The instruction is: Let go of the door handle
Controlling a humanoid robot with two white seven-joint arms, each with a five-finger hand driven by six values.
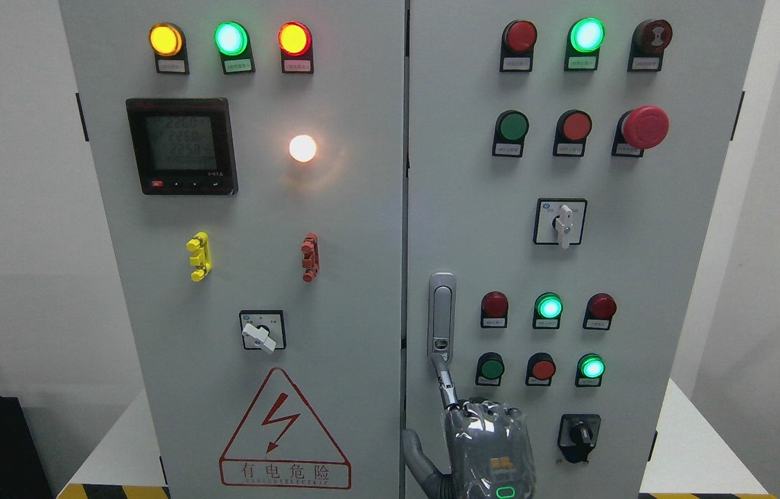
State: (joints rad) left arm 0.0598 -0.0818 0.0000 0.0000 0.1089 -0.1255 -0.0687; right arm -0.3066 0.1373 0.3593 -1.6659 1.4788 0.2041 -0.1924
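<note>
The silver door handle (442, 315) sits upright and flush in its housing at the left edge of the cabinet's right door (473, 229). My right hand (483, 443), wrapped in clear plastic, rises from the bottom edge just below the handle, its back towards the camera. Its index finger (447, 384) is stretched up and its tip touches the handle's lower end. The thumb (418, 454) sticks out to the left, by the seam between the doors. The hand grasps nothing. My left arm is out of view.
The right door carries lamps, push buttons, a red emergency button (645, 127) and rotary switches (560, 222), one (578, 436) close to my hand. The left door (251, 242) has a meter, lamps and a warning triangle (284, 433). White walls stand on both sides.
</note>
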